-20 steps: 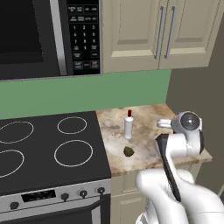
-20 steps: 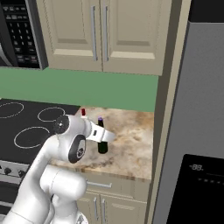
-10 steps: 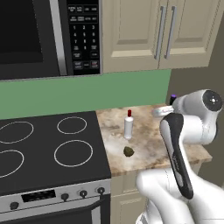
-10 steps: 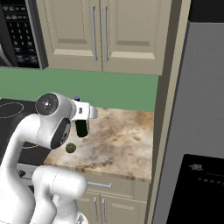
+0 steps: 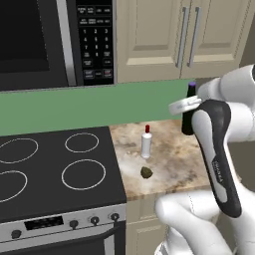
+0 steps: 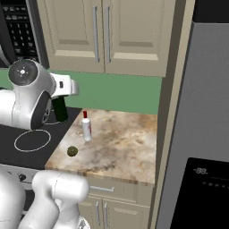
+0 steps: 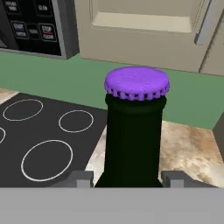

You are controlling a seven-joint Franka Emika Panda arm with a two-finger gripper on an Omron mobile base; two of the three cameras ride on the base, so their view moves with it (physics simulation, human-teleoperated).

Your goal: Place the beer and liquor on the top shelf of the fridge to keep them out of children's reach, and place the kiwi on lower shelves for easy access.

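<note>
Beige cabinets point(image 6: 105, 36) run above a green backsplash, and below them a speckled stone counter point(image 5: 174, 159) sits beside the black cooktop point(image 5: 55, 169), with the grey fridge point(image 6: 201, 134) standing at the far right in the right base view. Up in the air goes the beer point(image 7: 133, 131): the gripper point(image 7: 127, 177) is clamped on the dark bottle, a fingertip on each side of its body in the hand view, purple cap on top. From the left base view the beer point(image 5: 189, 112) hangs above the back of the counter, partly hidden by the white arm; from the right base view it point(image 6: 60, 109) shows just under the hand, above the seam between cooktop and counter. Down on the stone, the liquor point(image 5: 146, 142) stands upright with its red cap, well apart from the lifted bottle. Just in front of it lies the kiwi point(image 5: 146, 173), near the counter's front edge. Both show again in the right base view, liquor point(image 6: 86, 127) and kiwi point(image 6: 72, 151).
</note>
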